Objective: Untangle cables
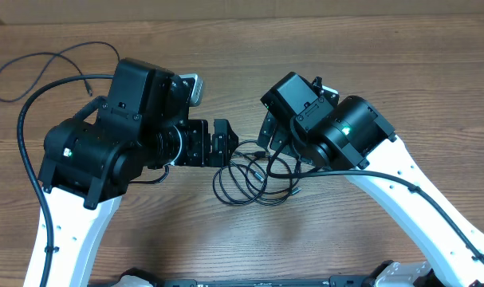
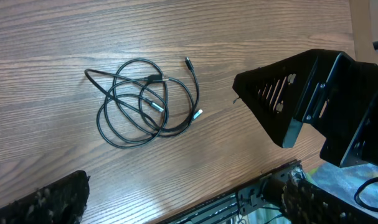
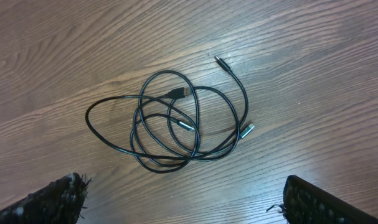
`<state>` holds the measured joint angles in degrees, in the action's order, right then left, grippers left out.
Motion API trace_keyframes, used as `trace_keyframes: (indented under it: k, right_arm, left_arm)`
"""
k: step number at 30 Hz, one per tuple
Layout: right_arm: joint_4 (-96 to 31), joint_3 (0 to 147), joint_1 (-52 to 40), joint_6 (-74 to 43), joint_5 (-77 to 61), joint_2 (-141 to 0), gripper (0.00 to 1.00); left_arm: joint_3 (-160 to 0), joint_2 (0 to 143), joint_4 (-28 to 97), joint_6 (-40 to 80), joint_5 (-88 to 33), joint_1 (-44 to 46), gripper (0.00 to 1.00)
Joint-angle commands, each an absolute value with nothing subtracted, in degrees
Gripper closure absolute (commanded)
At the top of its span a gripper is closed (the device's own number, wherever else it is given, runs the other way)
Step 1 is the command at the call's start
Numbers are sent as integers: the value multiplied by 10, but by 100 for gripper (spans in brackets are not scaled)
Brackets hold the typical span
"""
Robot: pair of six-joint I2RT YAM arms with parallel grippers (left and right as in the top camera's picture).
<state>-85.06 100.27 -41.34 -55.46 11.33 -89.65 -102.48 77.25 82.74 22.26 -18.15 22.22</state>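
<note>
Black thin cables (image 3: 184,124), tangled loops | grained wood table (image 3: 64,50) | left, right jaws wide

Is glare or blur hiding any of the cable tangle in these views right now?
Right wrist: cables sharp, evenly lit, no glare; only its own fingertips at the bottom corners are blurred. Left wrist: sharp too, silver plugs catch light. Overhead: in focus, but the right arm covers part of the tangle.

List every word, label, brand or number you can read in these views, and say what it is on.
None can be read. The cables, the wooden table and the black arm housings show no writing. A green light glows on the right arm, but it is not a character.
</note>
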Motion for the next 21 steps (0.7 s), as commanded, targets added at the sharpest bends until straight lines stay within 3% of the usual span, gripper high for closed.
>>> trace_keyframes:
  k: [1,21]
  right_arm:
    - [-854,1001,-414,-552,114,-896,0]
    - [-862,1001,-414,-552,115,-896,0]
  left_arm:
    - [-1029,776,827,214,-174,225,0]
    - [-1029,776,827,214,-174,225,1]
